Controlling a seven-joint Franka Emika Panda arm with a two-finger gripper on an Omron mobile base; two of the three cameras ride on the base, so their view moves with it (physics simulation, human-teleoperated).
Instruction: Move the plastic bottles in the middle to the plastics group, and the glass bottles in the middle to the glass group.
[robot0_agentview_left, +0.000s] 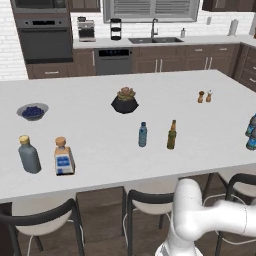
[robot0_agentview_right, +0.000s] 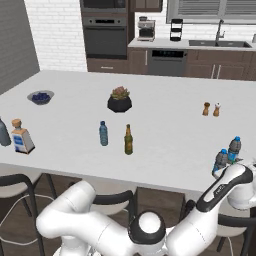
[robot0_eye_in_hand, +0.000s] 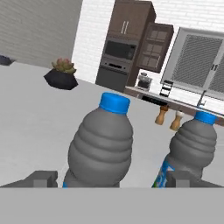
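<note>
The claw (robot0_eye_in_hand: 106, 178) stands wide open, its two dark fingertips (robot0_eye_in_hand: 41, 178) apart on either side of a blue-capped plastic water bottle (robot0_eye_in_hand: 101, 144) without gripping it; a second such bottle (robot0_eye_in_hand: 192, 146) stands just beside it on the desk (robot0_eye_in_hand: 35, 105); in the right base view the white arm bends from the lower left across to the desk's near right edge, wrist up beside these two bottles of the plastics group (robot0_agentview_right: 227, 152). Mid-desk stand one small blue water bottle (robot0_agentview_left: 143, 134) and the slim olive-green glass bottle (robot0_agentview_left: 172, 135), near each other but apart; far left stand the grey gold-capped bottle (robot0_agentview_left: 29, 154) and the squarish stoppered bottle (robot0_agentview_left: 63, 156); behind lie a potted succulent (robot0_agentview_left: 125, 100), two shakers (robot0_agentview_left: 204, 96) and a bowl (robot0_agentview_left: 33, 111).
</note>
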